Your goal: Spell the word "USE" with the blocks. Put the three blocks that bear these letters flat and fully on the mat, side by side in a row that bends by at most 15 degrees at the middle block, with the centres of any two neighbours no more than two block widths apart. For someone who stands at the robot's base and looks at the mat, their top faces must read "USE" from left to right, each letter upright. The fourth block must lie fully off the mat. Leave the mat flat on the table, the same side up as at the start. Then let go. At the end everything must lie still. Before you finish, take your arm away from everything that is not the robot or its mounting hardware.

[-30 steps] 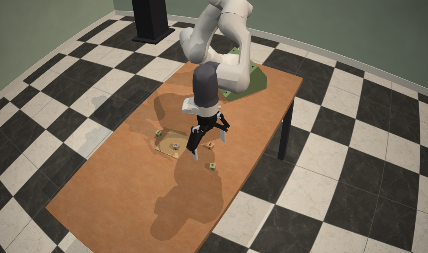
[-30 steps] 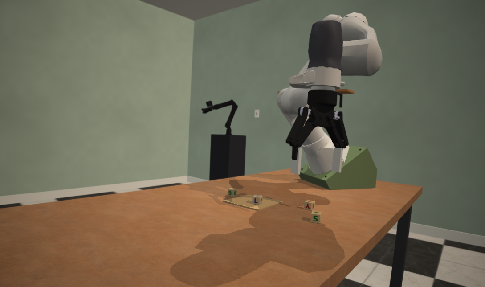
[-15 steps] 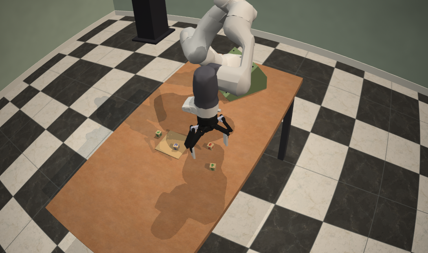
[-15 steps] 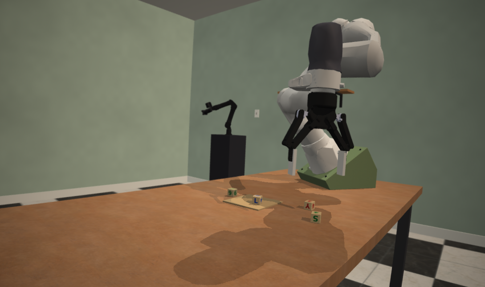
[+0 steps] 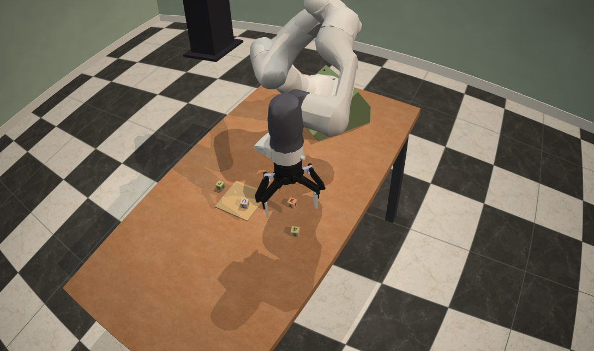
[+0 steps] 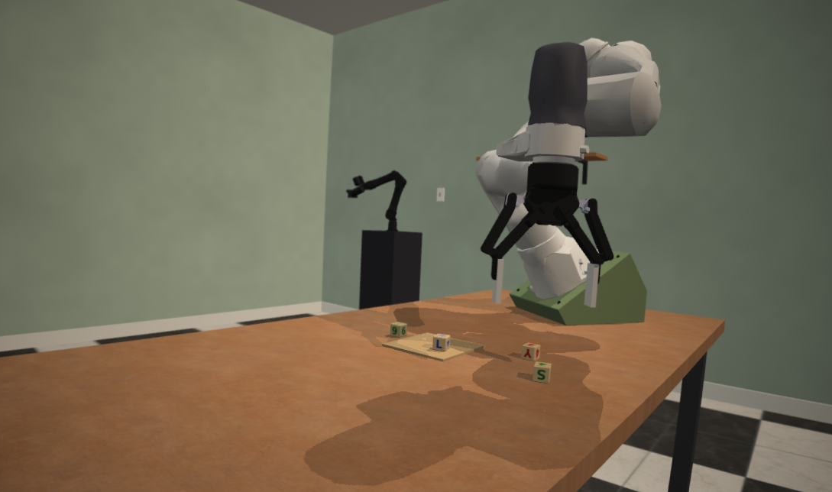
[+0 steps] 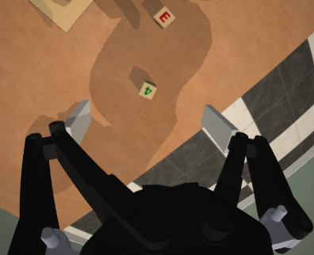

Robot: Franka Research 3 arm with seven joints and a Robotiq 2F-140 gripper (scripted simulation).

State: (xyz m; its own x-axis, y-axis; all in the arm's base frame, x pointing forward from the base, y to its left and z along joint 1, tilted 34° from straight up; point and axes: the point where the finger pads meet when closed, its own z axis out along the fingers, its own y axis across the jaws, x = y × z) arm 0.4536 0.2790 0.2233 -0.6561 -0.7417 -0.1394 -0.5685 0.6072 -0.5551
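Observation:
A tan mat (image 5: 229, 194) (image 6: 413, 347) lies flat on the table (image 5: 159, 270). One block (image 5: 244, 203) (image 6: 441, 342) stands on the mat, with a blue U on top. The block with a red E on top (image 5: 292, 202) (image 6: 530, 351) (image 7: 164, 17) lies on the table to the right of the mat. A block with a green 4 on top and a green S on one side (image 5: 294, 231) (image 6: 542, 372) (image 7: 147, 89) lies nearer the table's edge. A fourth block (image 5: 220, 185) (image 6: 398, 329) lies off the mat by its far corner. My gripper (image 5: 291, 208) (image 6: 544, 298) (image 7: 149, 112) is wide open and empty, well above the table near the E block.
The arm's green base (image 5: 359, 114) (image 6: 620, 293) stands at the far end of the table. The table's right edge is close to the 4 block. A black pedestal (image 5: 209, 26) (image 6: 391, 269) with a small arm stands on the floor beyond the table.

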